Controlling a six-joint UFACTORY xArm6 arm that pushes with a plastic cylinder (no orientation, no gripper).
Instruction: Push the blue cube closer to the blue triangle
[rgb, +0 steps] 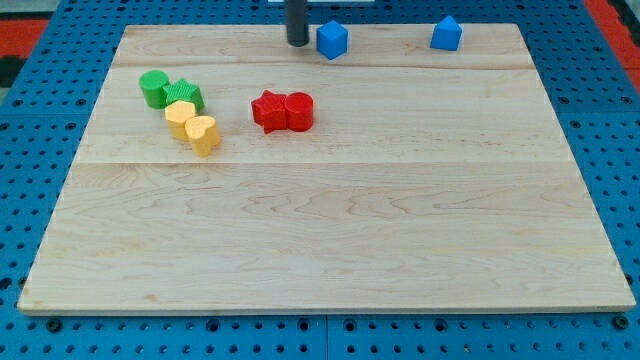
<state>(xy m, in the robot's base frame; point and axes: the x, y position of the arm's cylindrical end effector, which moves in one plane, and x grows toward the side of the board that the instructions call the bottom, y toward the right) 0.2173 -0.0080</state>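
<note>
The blue cube (332, 40) sits near the view's top edge of the wooden board (330, 240), a little right of centre. The blue triangle (446, 34) sits further to the view's right along the same top edge, well apart from the cube. My tip (297, 43) is the lower end of a dark rod that comes down from the view's top. It stands just left of the blue cube, close to it, with a small gap showing.
A green cylinder (153, 88) and a green star-like block (186, 95) sit at the upper left, with two yellow blocks (192, 125) just below them. A red star block (268, 110) and a red cylinder (299, 111) touch each other left of centre.
</note>
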